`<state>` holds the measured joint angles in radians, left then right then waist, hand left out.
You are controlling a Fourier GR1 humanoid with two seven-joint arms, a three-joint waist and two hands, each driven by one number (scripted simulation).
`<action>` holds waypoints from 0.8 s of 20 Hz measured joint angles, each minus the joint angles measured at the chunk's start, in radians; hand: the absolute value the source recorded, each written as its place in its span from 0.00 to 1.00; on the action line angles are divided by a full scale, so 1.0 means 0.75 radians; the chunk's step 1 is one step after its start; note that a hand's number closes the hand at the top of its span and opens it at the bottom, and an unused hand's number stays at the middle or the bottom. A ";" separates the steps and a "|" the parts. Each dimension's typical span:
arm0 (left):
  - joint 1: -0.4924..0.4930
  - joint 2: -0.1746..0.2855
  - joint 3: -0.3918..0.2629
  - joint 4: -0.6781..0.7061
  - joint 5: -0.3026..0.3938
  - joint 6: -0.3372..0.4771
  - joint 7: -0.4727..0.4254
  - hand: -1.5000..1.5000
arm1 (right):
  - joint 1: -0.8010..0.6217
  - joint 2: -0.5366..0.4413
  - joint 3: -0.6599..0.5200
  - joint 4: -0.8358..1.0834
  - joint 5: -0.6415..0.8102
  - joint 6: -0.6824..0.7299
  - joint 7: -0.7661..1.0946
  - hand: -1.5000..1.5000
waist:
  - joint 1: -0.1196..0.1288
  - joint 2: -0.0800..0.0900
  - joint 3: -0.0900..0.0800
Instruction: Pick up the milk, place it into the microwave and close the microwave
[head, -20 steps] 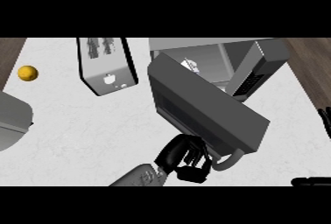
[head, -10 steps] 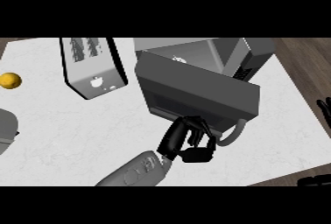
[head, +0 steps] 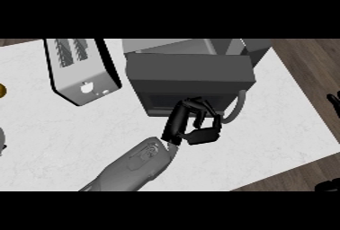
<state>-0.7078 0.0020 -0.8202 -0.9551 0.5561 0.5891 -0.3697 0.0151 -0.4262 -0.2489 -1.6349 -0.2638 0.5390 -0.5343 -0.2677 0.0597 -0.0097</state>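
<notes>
Tabletop: white and marbled (head: 60, 134). From my feed it fills most of the head view, with wood floor (head: 312, 58) past its right edge.
Microwave: I see it (head: 199, 47) at the back of the tabletop, right of the middle.
Microwave door: the dark grey door (head: 189, 74) is swung across the front of the body but is still partly open.
Door handle: a curved grey bar (head: 240, 105) at the door's right side, just beside the fingers.
Milk: not visible to me. The door hides part of the inside of the microwave.
Left robot hand: it (head: 198, 130) comes up from the lower edge on a grey forearm. It is clenched, fingers curled with nothing in them, and the fingertips (head: 192, 104) touch the door's lower part.
Right robot hand: only a dark sliver (head: 334, 100) shows at the right edge, and I cannot tell its state.
Toaster: silver with two slots (head: 79, 72), left of the microwave and apart from it.
Yellow object: a round shape (head: 2, 90) cut off by the left edge.
</notes>
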 measured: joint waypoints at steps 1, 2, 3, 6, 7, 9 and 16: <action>-0.019 -0.001 0.012 0.013 0.021 0.005 -0.004 1.00 | -0.004 -0.007 -0.001 -0.004 -0.010 0.005 0.008 0.00 | -0.009 0.002 0.000; -0.034 -0.003 0.022 0.029 0.041 0.006 -0.011 1.00 | -0.011 -0.015 -0.003 -0.010 -0.021 0.011 0.017 0.00 | -0.013 0.004 0.001; -0.051 -0.003 0.033 0.046 0.060 0.009 -0.013 1.00 | -0.014 -0.028 -0.005 -0.014 -0.028 0.017 0.027 0.00 | -0.021 0.006 0.001; -0.104 -0.003 0.060 0.098 0.112 0.011 -0.025 1.00 | -0.034 -0.059 -0.016 -0.023 -0.054 0.033 0.052 0.00 | -0.036 0.013 0.002; -0.120 -0.003 0.069 0.116 0.128 0.010 -0.028 1.00 | -0.041 -0.068 -0.019 -0.024 -0.061 0.037 0.059 0.00 | -0.040 0.017 0.002; -0.151 -0.003 0.091 0.147 0.162 -0.003 -0.042 1.00 | -0.055 -0.087 -0.028 -0.024 -0.080 0.046 0.074 0.00 | -0.044 0.022 0.002; -0.161 -0.004 0.097 0.160 0.264 -0.022 -0.122 1.00 | -0.096 -0.130 -0.058 -0.006 -0.137 0.065 0.111 0.00 | -0.057 0.030 0.004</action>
<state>-0.8283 -0.0007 -0.7472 -0.8351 0.7540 0.5728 -0.4615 -0.0572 -0.5236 -0.2922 -1.6395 -0.3664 0.5875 -0.4509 -0.3104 0.0823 -0.0066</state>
